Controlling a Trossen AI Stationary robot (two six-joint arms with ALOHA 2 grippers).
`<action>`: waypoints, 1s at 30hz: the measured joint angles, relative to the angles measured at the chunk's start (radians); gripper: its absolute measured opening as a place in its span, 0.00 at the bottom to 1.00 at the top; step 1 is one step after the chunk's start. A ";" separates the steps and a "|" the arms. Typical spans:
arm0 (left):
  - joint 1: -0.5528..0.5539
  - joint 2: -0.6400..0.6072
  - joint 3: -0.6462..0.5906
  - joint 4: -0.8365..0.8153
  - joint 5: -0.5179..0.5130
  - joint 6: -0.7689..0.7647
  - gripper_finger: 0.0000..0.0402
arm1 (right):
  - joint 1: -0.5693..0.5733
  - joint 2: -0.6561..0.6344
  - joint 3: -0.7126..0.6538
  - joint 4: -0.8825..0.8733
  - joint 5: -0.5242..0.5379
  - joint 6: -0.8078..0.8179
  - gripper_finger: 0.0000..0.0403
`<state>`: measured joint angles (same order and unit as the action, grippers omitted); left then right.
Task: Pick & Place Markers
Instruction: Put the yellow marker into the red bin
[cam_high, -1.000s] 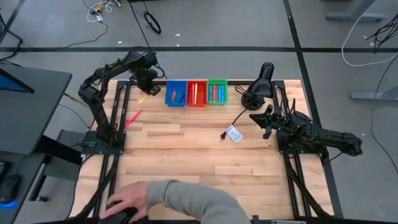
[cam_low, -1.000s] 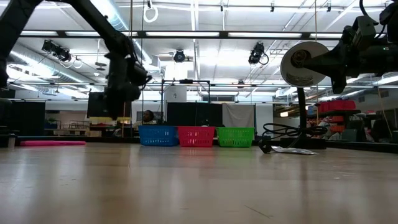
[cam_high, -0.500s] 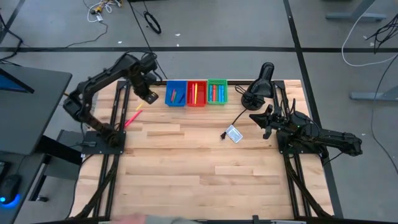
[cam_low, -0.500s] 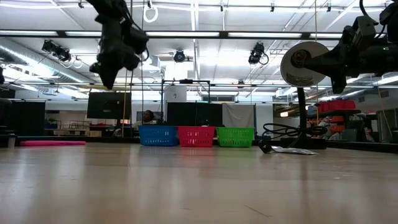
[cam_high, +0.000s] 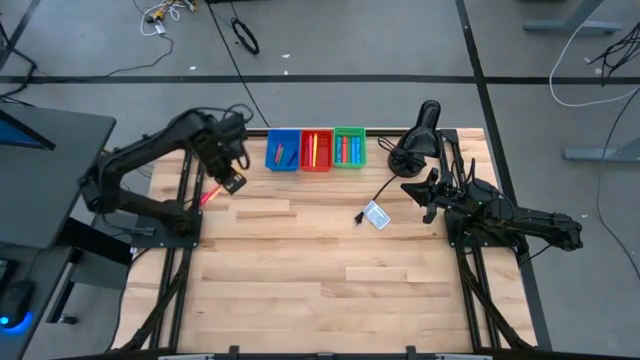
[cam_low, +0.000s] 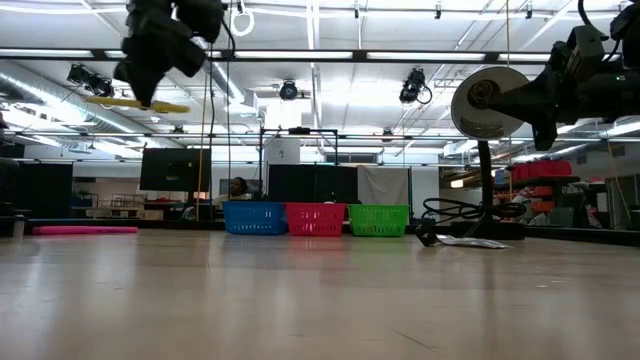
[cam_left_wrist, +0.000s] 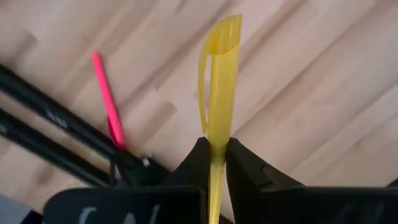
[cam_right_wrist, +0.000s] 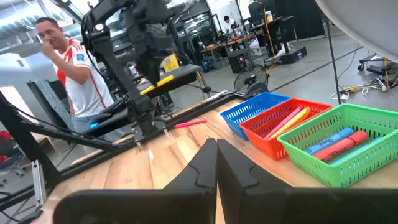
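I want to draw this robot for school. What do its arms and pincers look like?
Both arms are black and jointed, made of chunky tube-like links. The left arm has thin black cables along it; the right arm looks lumpier. The left pincer and right pincer each have two black, wedge-shaped fingers.

Yellow marker (cam_left_wrist: 221, 93): thin, clipped cap, pinched between left gripper (cam_left_wrist: 213, 146) fingers, held level, high above the counter. Pink marker (cam_high: 211, 192): lies flat on the counter's left edge, diagonal. Other markers lie in the blue, red and green bins.
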<state>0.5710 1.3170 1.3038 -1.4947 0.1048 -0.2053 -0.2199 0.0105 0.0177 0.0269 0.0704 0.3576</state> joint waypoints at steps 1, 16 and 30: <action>-0.016 -0.019 -0.027 -0.001 0.000 -0.025 0.07 | 0.000 0.000 0.000 0.000 0.000 0.000 0.03; -0.176 -0.227 -0.362 0.160 0.103 -0.339 0.07 | 0.000 0.000 0.000 0.000 0.000 0.000 0.03; -0.050 -0.023 -0.172 0.269 0.163 -0.572 0.07 | 0.000 0.000 0.000 0.000 0.000 0.000 0.03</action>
<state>0.5210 1.2937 1.1314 -1.2261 0.2681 -0.7772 -0.2196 0.0109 0.0181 0.0269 0.0704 0.3576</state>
